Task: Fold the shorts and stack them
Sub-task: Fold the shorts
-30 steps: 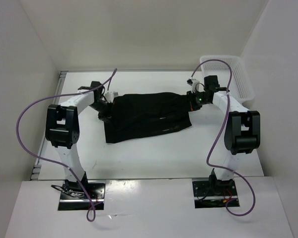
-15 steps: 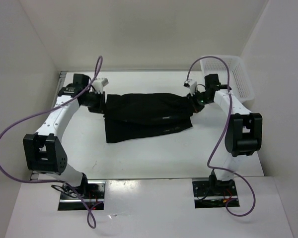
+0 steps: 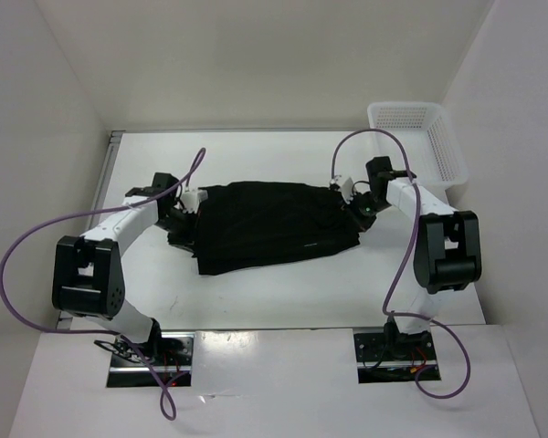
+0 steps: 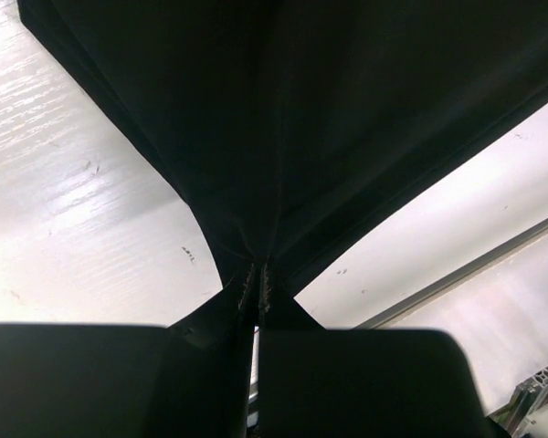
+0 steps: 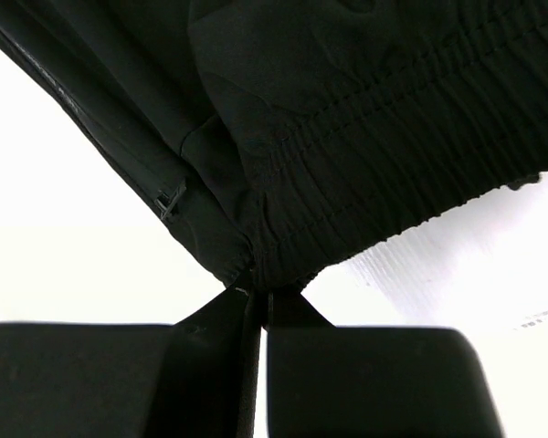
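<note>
The black shorts point(image 3: 274, 224) lie spread across the middle of the white table, folded over on themselves. My left gripper point(image 3: 184, 212) is shut on their left edge; in the left wrist view the fabric point(image 4: 292, 137) is pinched between my closed fingers point(image 4: 258, 285). My right gripper point(image 3: 354, 203) is shut on their right edge; in the right wrist view the gathered elastic waistband point(image 5: 384, 173) runs into my closed fingers point(image 5: 256, 290). Both grippers are low, near the table.
A white mesh basket point(image 3: 416, 137) stands at the back right corner. White walls close in the table on the left, back and right. A metal rail point(image 3: 111, 155) runs along the table's left edge. Purple cables loop over both arms.
Both grippers have carried the far edge of the shorts toward me and down, so the upper layer now lies over the lower one. The left arm is still bowed out to the left.
</note>
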Available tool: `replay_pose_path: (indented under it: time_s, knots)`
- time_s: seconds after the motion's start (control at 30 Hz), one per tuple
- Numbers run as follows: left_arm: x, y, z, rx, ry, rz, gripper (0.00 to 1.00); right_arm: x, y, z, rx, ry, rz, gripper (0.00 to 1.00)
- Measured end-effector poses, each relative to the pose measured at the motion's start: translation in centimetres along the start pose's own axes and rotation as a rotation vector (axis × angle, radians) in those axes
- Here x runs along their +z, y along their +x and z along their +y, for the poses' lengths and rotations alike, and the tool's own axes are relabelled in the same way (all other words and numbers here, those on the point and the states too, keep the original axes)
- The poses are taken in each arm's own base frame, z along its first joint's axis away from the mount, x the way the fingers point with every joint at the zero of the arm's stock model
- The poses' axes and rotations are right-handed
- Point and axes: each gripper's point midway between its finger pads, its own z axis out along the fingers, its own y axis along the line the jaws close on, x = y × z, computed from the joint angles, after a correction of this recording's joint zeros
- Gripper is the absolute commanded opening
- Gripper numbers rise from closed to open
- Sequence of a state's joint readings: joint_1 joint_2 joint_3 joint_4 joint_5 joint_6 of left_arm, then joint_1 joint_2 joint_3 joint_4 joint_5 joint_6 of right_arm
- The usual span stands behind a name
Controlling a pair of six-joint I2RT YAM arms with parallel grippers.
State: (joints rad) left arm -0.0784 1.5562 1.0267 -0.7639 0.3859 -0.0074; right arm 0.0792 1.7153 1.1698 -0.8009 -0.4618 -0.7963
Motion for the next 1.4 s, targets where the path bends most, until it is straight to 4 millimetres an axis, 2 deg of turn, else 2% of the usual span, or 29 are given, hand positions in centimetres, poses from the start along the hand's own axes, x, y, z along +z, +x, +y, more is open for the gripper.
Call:
replay_pose_path:
  time_s: [0.07,0.1,0.13,0.17,0.27,0.33,0.37,0.43,0.53,0.67,0.73,0.83,0.9,1.0,1.17,1.27,1.33,1.4]
  knots:
    - [0.3,0.1,-0.1,0.011,-0.004,0.004,0.03,-0.3,0.0,-0.1,-0.014,0.011,0.001,0.30]
    - [0.3,0.3,-0.2,0.016,-0.006,0.009,0.14,-0.4,0.1,-0.3,-0.020,0.020,0.007,0.54]
    - [0.5,0.5,-0.2,0.024,-0.016,0.018,0.25,-0.5,0.4,-0.6,-0.030,0.039,0.023,0.91]
    - [0.6,0.7,-0.2,0.029,-0.023,0.029,0.32,-0.6,0.7,-0.7,-0.034,0.053,0.038,1.00]
    - [0.9,1.6,0.1,0.020,-0.039,0.076,0.38,-1.0,1.8,-1.2,-0.063,0.090,0.088,1.00]
    - [0.9,2.2,0.2,0.006,-0.046,0.105,0.38,-1.8,2.1,-1.5,-0.083,0.121,0.109,1.00]
    - [0.6,2.3,0.2,-0.002,-0.046,0.112,0.42,-2.3,2.1,-1.6,-0.096,0.138,0.114,1.00]
    - [-0.3,1.5,0.4,-0.020,-0.046,0.095,0.43,-3.4,1.9,-1.5,-0.116,0.163,0.109,1.00]
    - [-2.8,-2.6,1.2,-0.033,-0.061,-0.016,0.44,-5.1,1.1,-1.0,-0.136,0.185,0.084,1.00]
    - [-5.0,-8.9,1.9,0.011,-0.085,-0.179,0.50,-6.9,-1.0,-1.1,-0.148,0.210,0.032,0.91]
    - [-4.5,-11.6,2.5,0.029,-0.093,-0.224,0.50,-7.4,-2.2,-1.3,-0.135,0.221,-0.004,0.85]
    - [-2.2,-14.6,4.4,0.036,-0.120,-0.240,0.50,-7.4,-4.2,-1.6,-0.121,0.238,-0.050,0.80]
    - [-0.1,-16.0,5.9,0.032,-0.138,-0.235,0.51,-6.6,-5.6,-1.4,-0.144,0.234,-0.062,0.76]
    - [2.6,-17.3,7.8,0.024,-0.160,-0.220,0.54,-4.0,-7.4,-0.1,-0.205,0.205,-0.046,0.70]
    - [4.9,-19.3,9.3,0.026,-0.175,-0.230,0.55,0.4,-8.3,2.2,-0.297,0.152,0.015,0.46]
    - [5.6,-19.8,9.4,0.032,-0.163,-0.235,0.56,1.7,-6.7,2.2,-0.300,0.151,0.061,0.31]
    - [5.8,-19.9,9.0,0.037,-0.135,-0.242,0.58,2.4,-4.6,2.0,-0.301,0.151,0.119,0.20]
    - [6.1,-20.1,8.3,0.045,-0.097,-0.247,0.58,3.1,-2.2,2.0,-0.307,0.149,0.187,0.14]
